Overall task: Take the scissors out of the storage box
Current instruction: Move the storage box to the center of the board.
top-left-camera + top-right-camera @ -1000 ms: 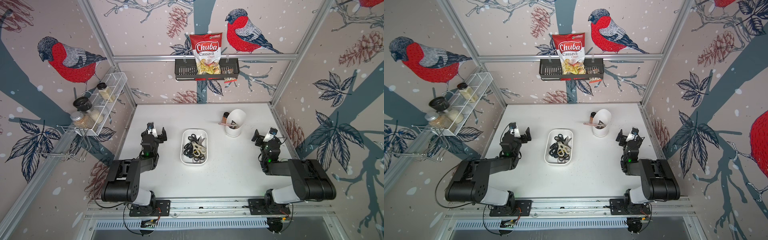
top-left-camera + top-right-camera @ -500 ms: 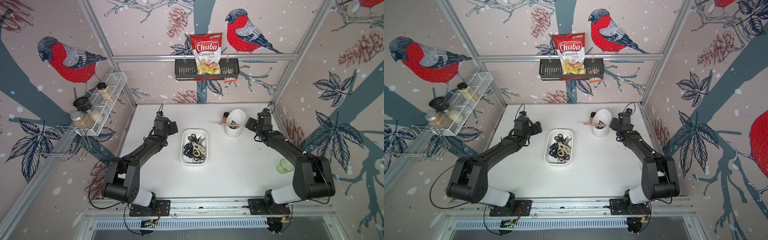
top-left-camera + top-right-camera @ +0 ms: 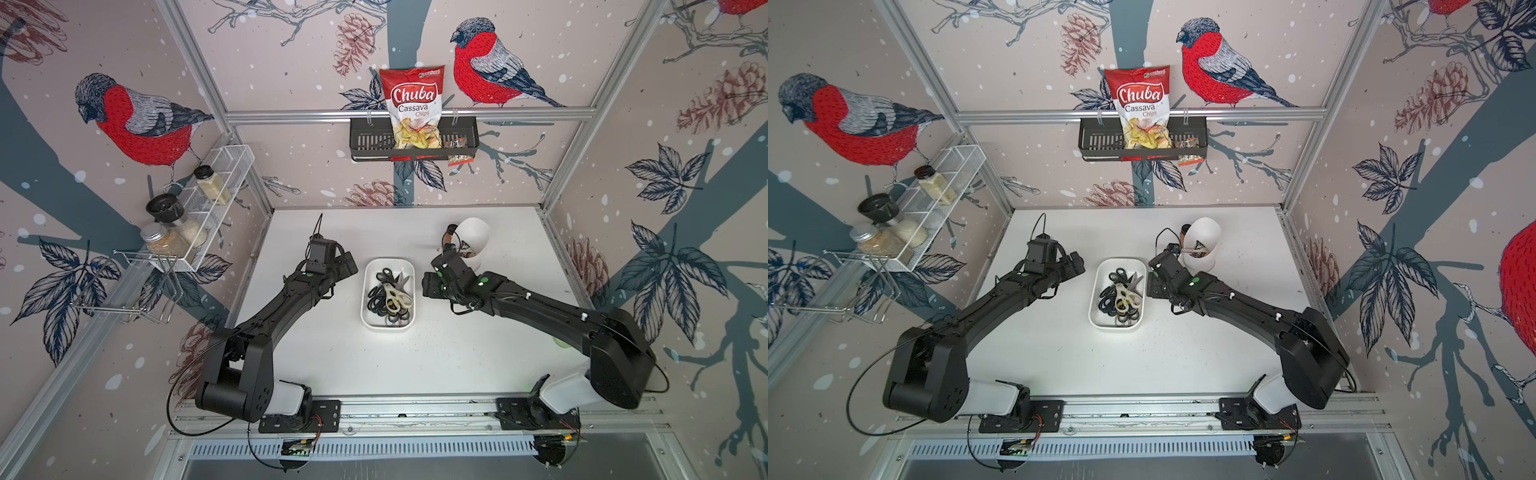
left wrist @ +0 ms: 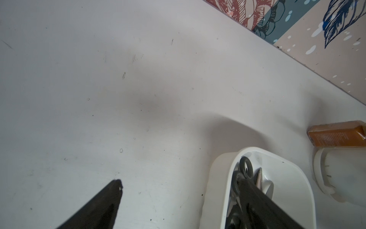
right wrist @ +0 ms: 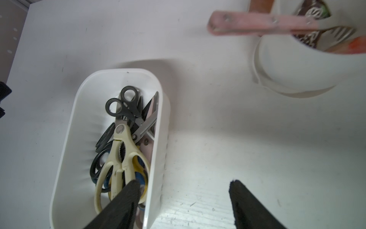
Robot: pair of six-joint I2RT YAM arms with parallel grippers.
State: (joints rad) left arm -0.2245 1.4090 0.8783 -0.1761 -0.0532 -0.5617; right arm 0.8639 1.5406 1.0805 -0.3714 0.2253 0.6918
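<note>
The storage box (image 3: 365,320) (image 3: 1094,316) is a shallow white tray in mid-table. It holds a tangle of scissors (image 3: 390,291) (image 3: 1119,297) with black, cream, blue and yellow handles. My left gripper (image 3: 349,264) (image 3: 1075,264) hovers open just left of the box, holding nothing. In the left wrist view the left gripper (image 4: 179,183) has one finger over the table and one in front of the box (image 4: 223,164). My right gripper (image 3: 430,286) (image 5: 184,183) is open at the box's right side. One finger hangs over the scissors (image 5: 120,156), the other over bare table.
A tall white cup (image 3: 473,241) (image 5: 297,65) with a pink handle and wrappers stands behind the right gripper. A brown jar stands beside it. A wire rack of jars (image 3: 199,208) hangs on the left wall, a black basket with a chips bag (image 3: 413,141) on the back wall.
Both arms have stretched from folded poses near the front toward the box. The right gripper came from beside the cup across to the box's right wall, and its jaws have narrowed a little.
</note>
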